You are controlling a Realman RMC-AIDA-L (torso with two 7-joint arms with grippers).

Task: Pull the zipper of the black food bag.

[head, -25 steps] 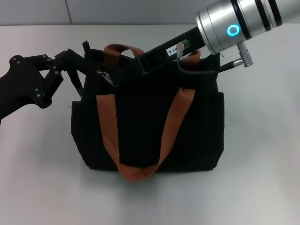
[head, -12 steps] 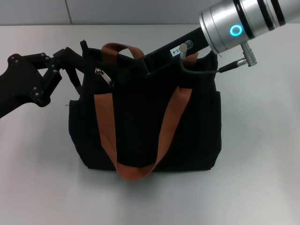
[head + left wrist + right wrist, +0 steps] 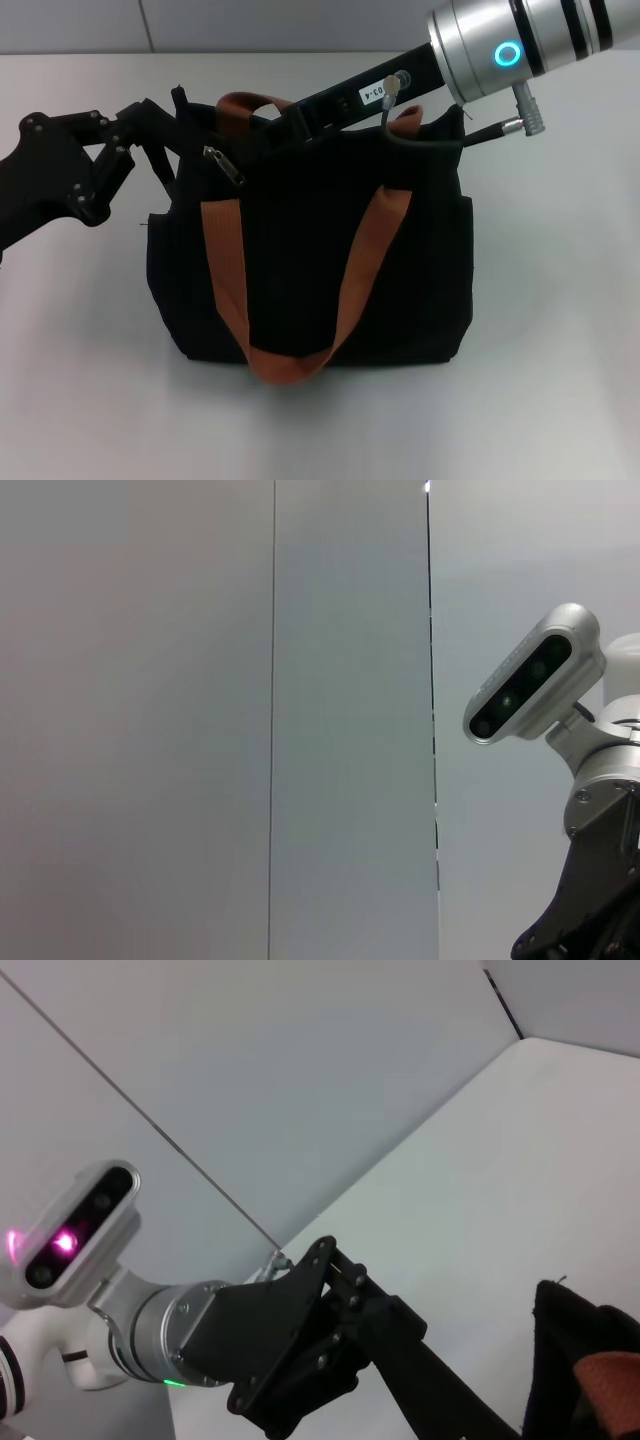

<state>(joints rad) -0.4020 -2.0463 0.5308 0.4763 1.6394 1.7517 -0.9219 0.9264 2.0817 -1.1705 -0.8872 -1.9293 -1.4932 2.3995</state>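
The black food bag (image 3: 310,250), soft and likely to sag, is braced at its corner by the left gripper (image 3: 160,125), finger state indiscernible, while the small, slippery zipper (image 3: 225,166) is best pinched at its tab; the right gripper (image 3: 290,118), state hidden, lies over the top

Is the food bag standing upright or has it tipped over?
Upright. The black food bag stands on its base on the table, top opening facing up, one orange-brown strap hanging down its front.
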